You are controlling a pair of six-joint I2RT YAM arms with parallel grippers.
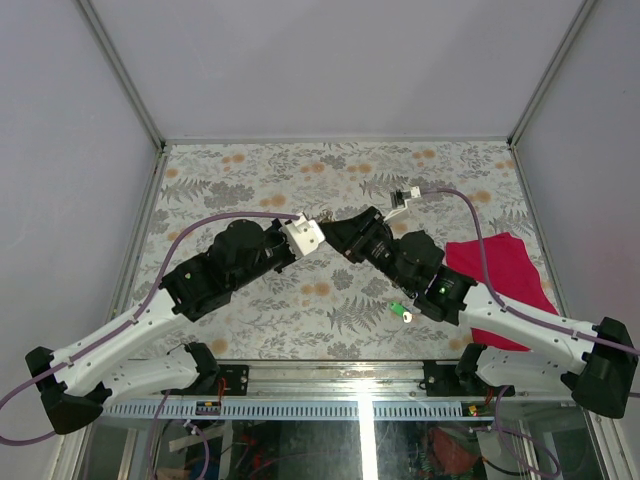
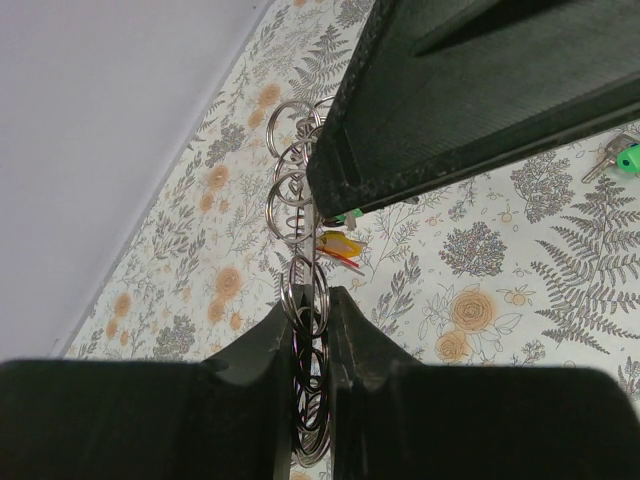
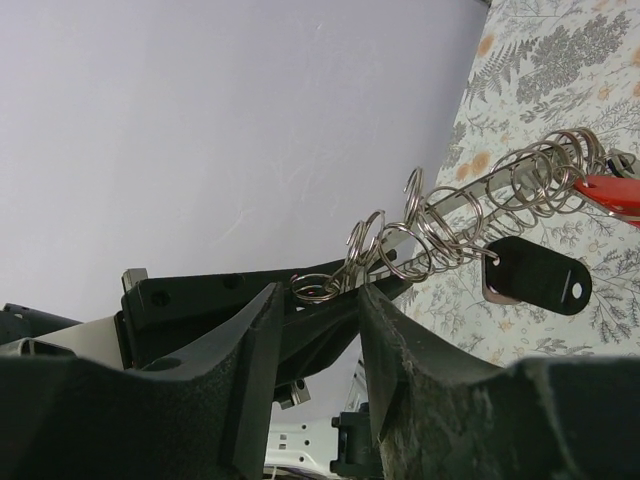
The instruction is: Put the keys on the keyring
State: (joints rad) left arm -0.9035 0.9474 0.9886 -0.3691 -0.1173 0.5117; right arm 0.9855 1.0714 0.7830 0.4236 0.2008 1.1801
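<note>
My left gripper point(image 2: 312, 300) is shut on the keyring point(image 2: 296, 200), a silvery chain of linked rings that runs up and away from the fingers. Yellow and red keys point(image 2: 340, 247) hang on the chain just beyond the fingertips. In the right wrist view the same keyring point(image 3: 450, 218) stretches up to the right, with a black key point(image 3: 535, 275) and a red key point(image 3: 610, 192) on it. My right gripper point(image 3: 318, 295) stands open, its tips either side of the chain's end ring. Both grippers meet mid-table, left gripper point(image 1: 322, 226), right gripper point(image 1: 345, 230). A green key point(image 1: 400, 312) lies loose on the table.
A crimson cloth point(image 1: 500, 275) lies at the right, partly under the right arm. A small white camera mount on a purple cable is fixed to the right gripper. The floral table point(image 1: 250, 170) is walled at the left, back and right.
</note>
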